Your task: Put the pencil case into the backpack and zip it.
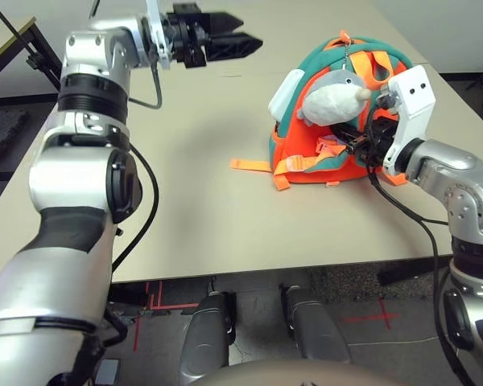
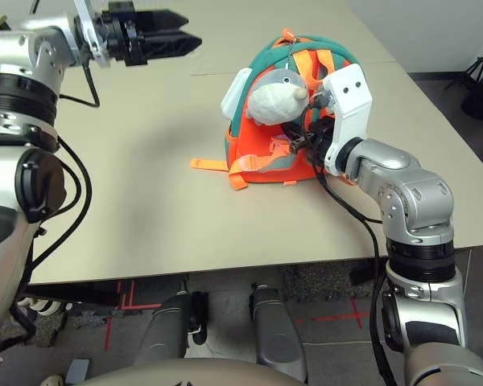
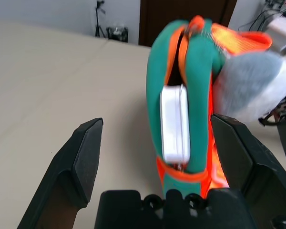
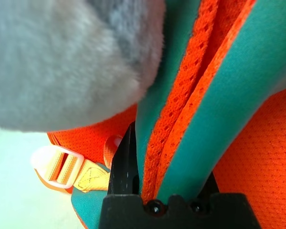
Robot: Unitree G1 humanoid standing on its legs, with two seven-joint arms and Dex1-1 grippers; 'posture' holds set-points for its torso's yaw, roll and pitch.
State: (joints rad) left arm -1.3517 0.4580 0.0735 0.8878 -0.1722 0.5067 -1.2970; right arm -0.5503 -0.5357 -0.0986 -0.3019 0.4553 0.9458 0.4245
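Left eye view showed the backpack (image 1: 338, 112) standing upright on the table (image 1: 201, 193), orange with teal trim, its straps facing the robot and one strap end (image 1: 249, 165) lying flat on the table on the backpack's left side. The case (image 1: 285, 90) was white and sat partly inside the backpack's left side, with its upper part sticking out past the teal edge. The plush charm (image 1: 334, 98) hung on the backpack's front, just right of the case. The left gripper (image 1: 245, 34) hung in the air well left of the backpack, apart from it, its two black fingers spread wide with nothing between them; in the left wrist view the case (image 3: 175, 124) showed between the teal edges. The right gripper (image 4: 168, 188) was at the backpack's right front, its fingers clamped on a teal and orange mesh strap (image 4: 190, 119) of the backpack.
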